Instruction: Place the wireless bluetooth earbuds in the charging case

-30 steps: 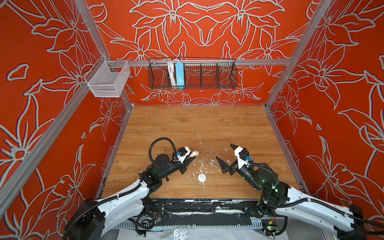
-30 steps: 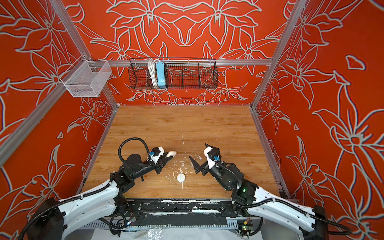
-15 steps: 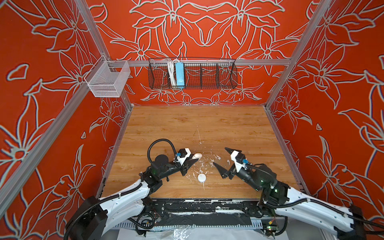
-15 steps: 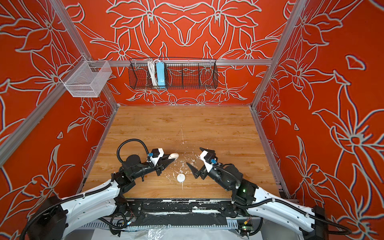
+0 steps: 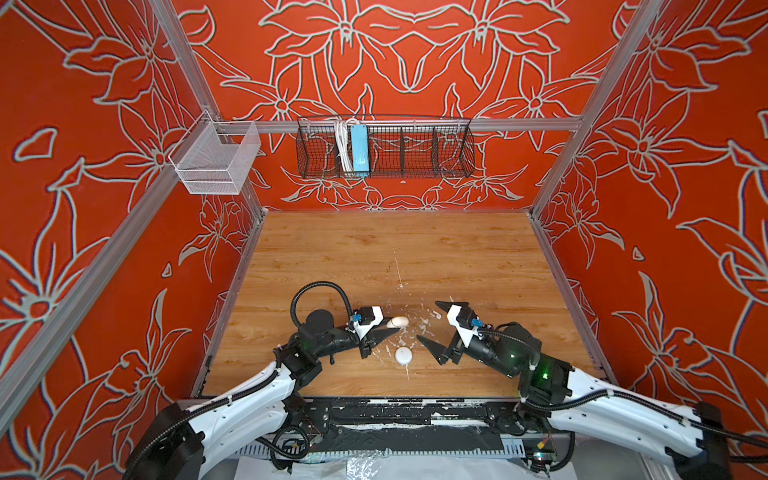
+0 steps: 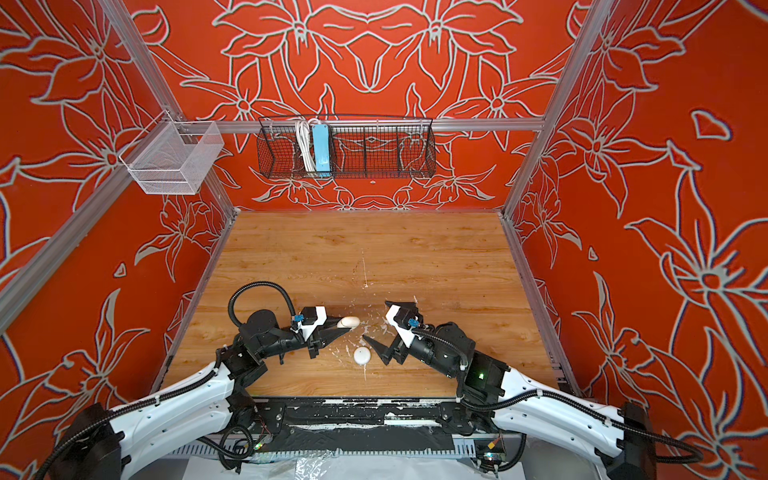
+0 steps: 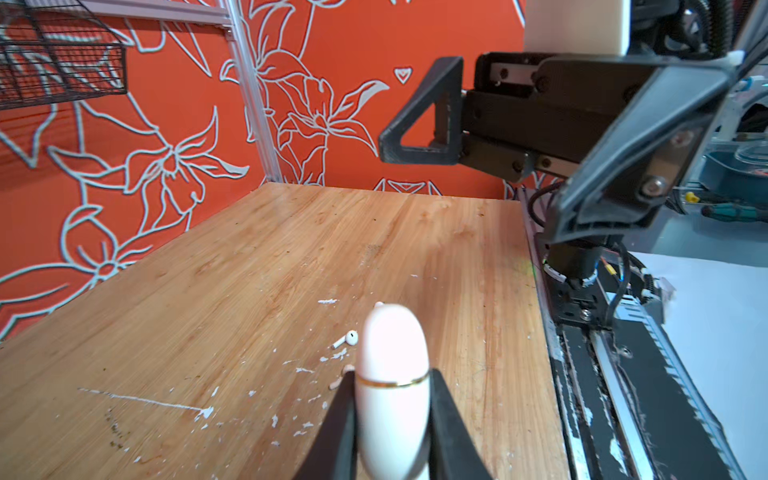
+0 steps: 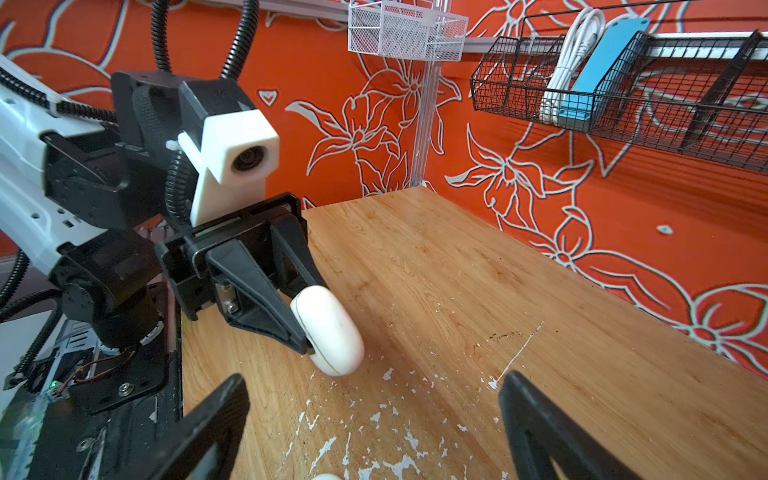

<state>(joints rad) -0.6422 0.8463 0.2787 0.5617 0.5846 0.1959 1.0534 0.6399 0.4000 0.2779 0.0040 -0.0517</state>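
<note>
**Line up before closing**

In both top views a round white thing lies between the left gripper (image 5: 392,326), pinching the charging case (image 5: 400,321), and the spread right gripper (image 5: 427,320). Left wrist: an earbud (image 7: 350,337) lies loose. Right wrist: I'd straddle an earbud squarely.

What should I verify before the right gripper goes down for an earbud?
1. Right gripper open and empty: ok.
2. First earbud located: ok, one white earbud lies on the table.
3. Second earbud located: cannot tell.
4. Charging case open to receive it: not ok, the white case looks shut, held in the left gripper.
5. Left gripper steadying that case: ok, it is shut on it.
</note>
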